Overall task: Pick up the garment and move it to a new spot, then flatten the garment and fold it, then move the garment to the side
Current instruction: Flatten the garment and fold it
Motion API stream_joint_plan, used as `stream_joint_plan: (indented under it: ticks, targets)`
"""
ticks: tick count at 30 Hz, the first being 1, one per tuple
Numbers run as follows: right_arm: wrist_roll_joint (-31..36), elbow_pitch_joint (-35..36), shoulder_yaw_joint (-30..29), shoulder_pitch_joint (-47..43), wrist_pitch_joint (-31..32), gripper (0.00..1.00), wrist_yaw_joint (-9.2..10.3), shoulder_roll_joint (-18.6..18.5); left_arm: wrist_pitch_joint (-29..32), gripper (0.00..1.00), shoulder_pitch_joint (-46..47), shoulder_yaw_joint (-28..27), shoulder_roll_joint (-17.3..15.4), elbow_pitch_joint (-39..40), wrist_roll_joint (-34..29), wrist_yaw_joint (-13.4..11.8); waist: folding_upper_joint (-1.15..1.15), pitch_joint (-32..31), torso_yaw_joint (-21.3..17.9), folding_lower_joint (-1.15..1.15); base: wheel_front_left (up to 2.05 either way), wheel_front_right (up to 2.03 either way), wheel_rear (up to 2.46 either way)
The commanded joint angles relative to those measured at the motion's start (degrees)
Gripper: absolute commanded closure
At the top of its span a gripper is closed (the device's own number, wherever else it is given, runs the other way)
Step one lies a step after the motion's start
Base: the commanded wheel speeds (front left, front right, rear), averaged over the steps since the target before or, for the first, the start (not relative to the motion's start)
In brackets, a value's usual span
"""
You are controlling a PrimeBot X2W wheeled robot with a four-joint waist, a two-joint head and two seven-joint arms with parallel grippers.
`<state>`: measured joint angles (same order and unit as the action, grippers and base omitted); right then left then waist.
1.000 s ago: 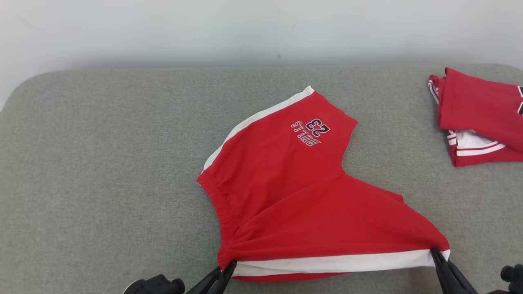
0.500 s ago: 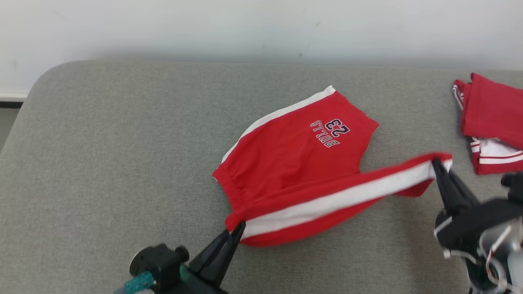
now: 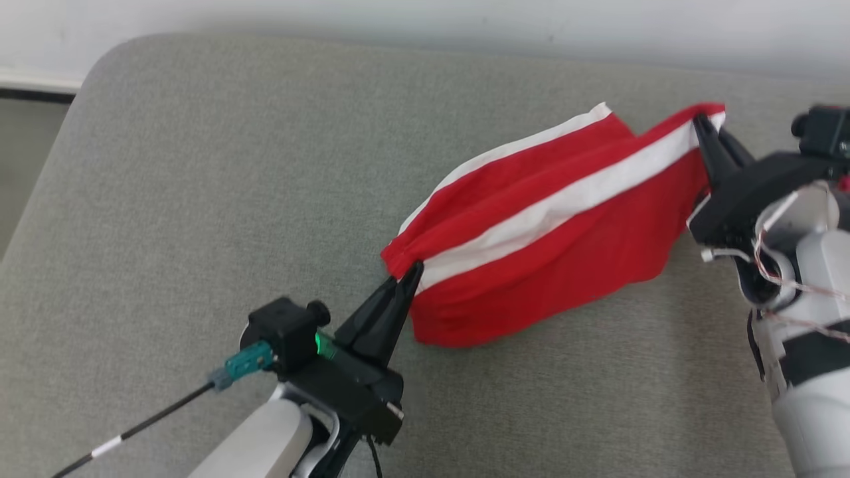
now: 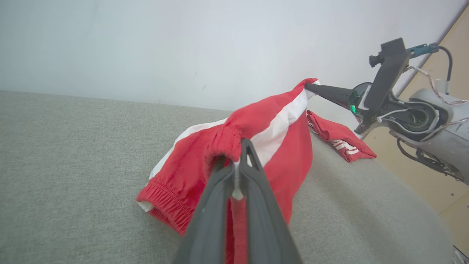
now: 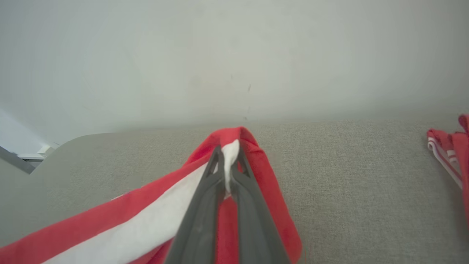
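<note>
Folding looks to be the step in hand: left gripper [image 3: 413,271] and right gripper [image 3: 698,123], jaws clamped on the red garment [image 3: 564,252] at either end of its white-striped edge, hold that edge above the grey surface [image 3: 199,199], the lower part resting there. Next, probably, the edge needs laying over the other striped edge, corners matched.
</note>
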<state>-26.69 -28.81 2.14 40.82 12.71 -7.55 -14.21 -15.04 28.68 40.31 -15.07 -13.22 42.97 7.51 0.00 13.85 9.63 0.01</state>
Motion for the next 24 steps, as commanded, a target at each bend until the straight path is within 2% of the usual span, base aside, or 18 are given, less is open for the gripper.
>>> stream_joint_plan:
  ticks: [1,13,20,21,22,24]
  targets:
    - [1.06,-2.46,0.36,2.48,-0.98,1.00,0.17,-0.15,-0.18,1.00,1.69,0.09,0.46,-0.95,0.72,-0.07,0.00,2.75,2.18,-0.01,0.00,0.00,0.00]
    - [8.35,-23.93,1.88,19.81,-8.09,1.00,0.17,0.55,-0.18,1.00,10.11,0.15,3.19,-8.11,1.95,-0.06,0.00,9.33,4.55,-0.01,0.00,0.00,0.00]
    - [11.39,-33.37,0.81,25.43,-11.55,1.00,0.17,1.95,-0.18,1.00,12.74,0.58,3.72,-11.02,1.66,-0.06,0.00,10.58,4.69,-0.01,0.00,0.00,0.00]
    - [11.74,-34.28,1.01,25.98,-12.18,0.25,0.17,2.18,-0.18,0.37,12.97,0.52,3.83,-11.38,1.30,-0.06,0.00,10.56,4.66,-0.01,0.00,0.00,0.00]
    - [11.87,-35.00,1.37,26.24,-12.80,0.00,0.17,2.53,-0.18,0.00,13.09,0.13,3.96,-11.42,0.82,-0.06,0.00,10.43,4.61,-0.01,0.00,0.00,0.00]
    - [11.90,-36.33,1.93,26.39,-13.83,0.00,0.17,2.94,-0.18,0.00,12.40,-0.53,3.95,-11.70,-0.05,-0.07,0.00,9.86,4.35,-0.01,0.00,0.00,0.00]
